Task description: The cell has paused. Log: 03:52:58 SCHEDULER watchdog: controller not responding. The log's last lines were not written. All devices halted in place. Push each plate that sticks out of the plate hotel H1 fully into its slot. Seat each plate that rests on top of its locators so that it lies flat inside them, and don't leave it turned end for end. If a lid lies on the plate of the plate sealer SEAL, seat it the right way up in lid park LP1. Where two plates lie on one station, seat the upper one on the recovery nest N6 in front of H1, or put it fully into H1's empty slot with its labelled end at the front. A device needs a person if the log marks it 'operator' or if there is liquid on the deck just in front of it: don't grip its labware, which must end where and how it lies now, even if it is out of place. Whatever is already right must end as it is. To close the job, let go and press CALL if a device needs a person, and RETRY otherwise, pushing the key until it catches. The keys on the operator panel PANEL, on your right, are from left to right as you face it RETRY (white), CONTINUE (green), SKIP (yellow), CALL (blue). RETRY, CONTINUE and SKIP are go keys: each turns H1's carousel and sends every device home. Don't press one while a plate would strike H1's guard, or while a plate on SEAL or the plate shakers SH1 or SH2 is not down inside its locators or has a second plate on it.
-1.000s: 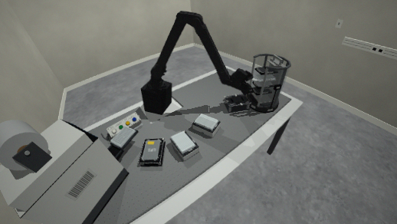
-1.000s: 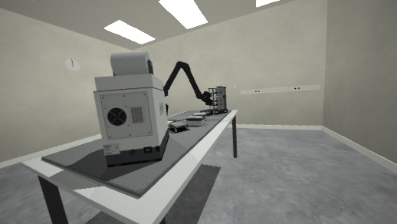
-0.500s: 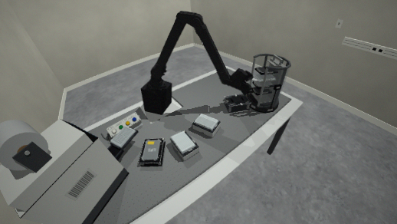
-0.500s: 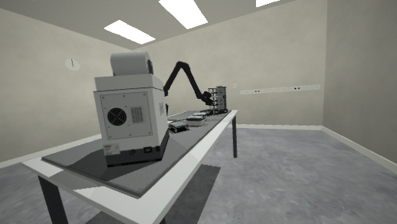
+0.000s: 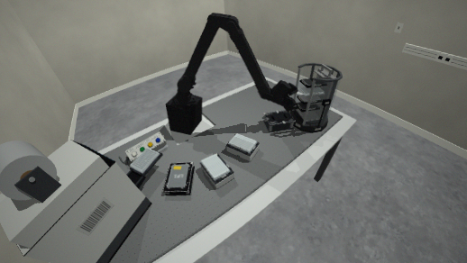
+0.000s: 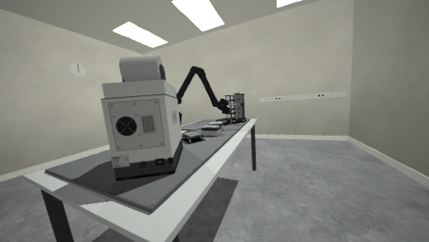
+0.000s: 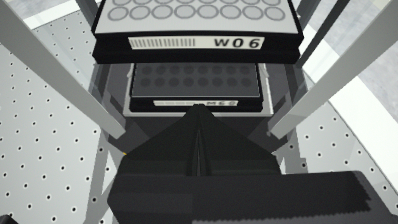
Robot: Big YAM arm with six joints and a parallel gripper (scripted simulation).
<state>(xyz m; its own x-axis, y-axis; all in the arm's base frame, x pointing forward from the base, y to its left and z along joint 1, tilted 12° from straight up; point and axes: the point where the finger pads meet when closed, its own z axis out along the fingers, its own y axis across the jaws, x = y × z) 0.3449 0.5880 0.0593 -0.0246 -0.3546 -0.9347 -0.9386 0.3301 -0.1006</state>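
Nearest the top camera stands the plate sealer, a pale box with a barcode label and a foil roll, and just beyond it the operator panel shows its white, green, yellow and blue keys. Three stations lie between there and the arm's black base: a dark plate, then two pale plates and. Farther along the table, the gripper is clenched on nothing, its tips pressed together and touching the labelled front end of a dark plate in a lower slot of the plate hotel. Grey guard posts flank that slot. Above it sits a pale plate labelled W06.
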